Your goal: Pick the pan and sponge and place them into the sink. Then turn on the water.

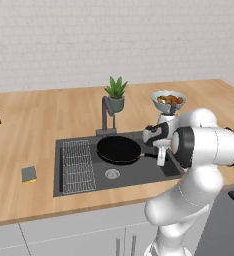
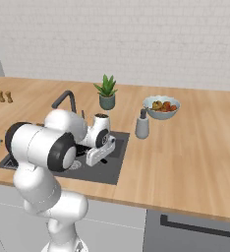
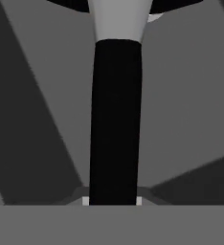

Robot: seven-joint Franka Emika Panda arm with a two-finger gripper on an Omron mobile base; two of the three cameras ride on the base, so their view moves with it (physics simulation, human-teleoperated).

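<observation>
black round frying pan (image 1: 119,149): sits in the back part of the basin, just behind the drain, its thin straight handle (image 3: 115,119) running toward the robot's hand
dark grey rectangular sink (image 1: 149,172): sunk in the wooden worktop (image 1: 39,125); wire grid rack (image 1: 78,166) lies at its left end, round silver drain (image 1: 112,173) near the centre
fingers (image 3: 112,201): closed narrow on the pan's handle, one pale tip showing on each side of it in the hand view
small square sponge, dark grey over yellow (image 1: 29,174): flat on the worktop left of the sink, well apart from the pan
dark grey angular faucet (image 1: 107,116): stands at the sink's back edge, just behind the pan
green potted plant (image 1: 116,93): just behind the faucet
pale bowl of fruit (image 1: 168,101): on the worktop right of the plant
grey soap bottle (image 2: 142,125): right of the sink, near the bowl
</observation>
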